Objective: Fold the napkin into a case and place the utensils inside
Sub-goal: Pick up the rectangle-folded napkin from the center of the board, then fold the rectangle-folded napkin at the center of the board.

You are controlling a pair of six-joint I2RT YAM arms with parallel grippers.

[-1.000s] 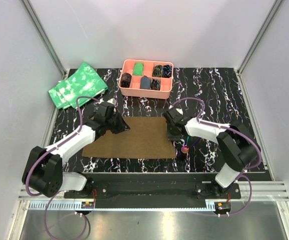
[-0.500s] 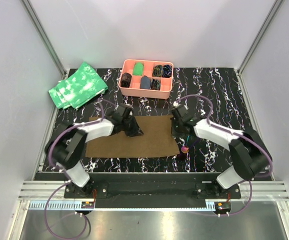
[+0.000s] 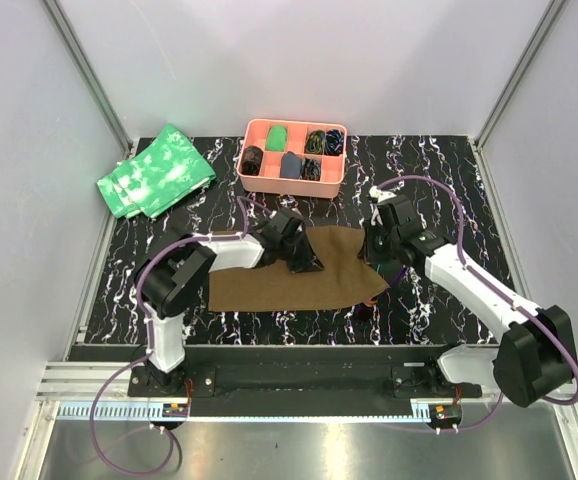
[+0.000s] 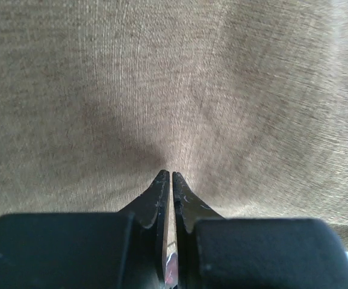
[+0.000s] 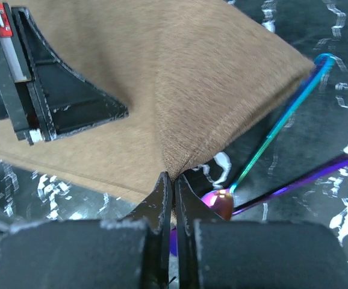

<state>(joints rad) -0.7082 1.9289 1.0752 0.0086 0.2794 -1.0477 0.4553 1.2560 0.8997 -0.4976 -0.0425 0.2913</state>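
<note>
The right fingers [image 5: 161,201] are shut on a peaked pinch at the 3 o'clock edge of the napkin [image 3: 279,285]; the left fingers [image 4: 155,201], shut and empty, rest on it mid-sheet. A second ago it lay flat on the surface [image 3: 449,190]; it has since been dragged toward 3 o'clock, rumpled, so the fold looks barely begun. Only the right wrist view shows the utensils [image 5: 218,203] plainly, fanning toward 2 o'clock under the lifted edge; from above they are nearly hidden.

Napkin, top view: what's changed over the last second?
The right gripper shut on the right edge of the napkin; the left gripper came down onto it, shut and empty. Both moved rightward, and the napkin was dragged that way and rumpled. The pink tray and green cloths stayed put.
</note>
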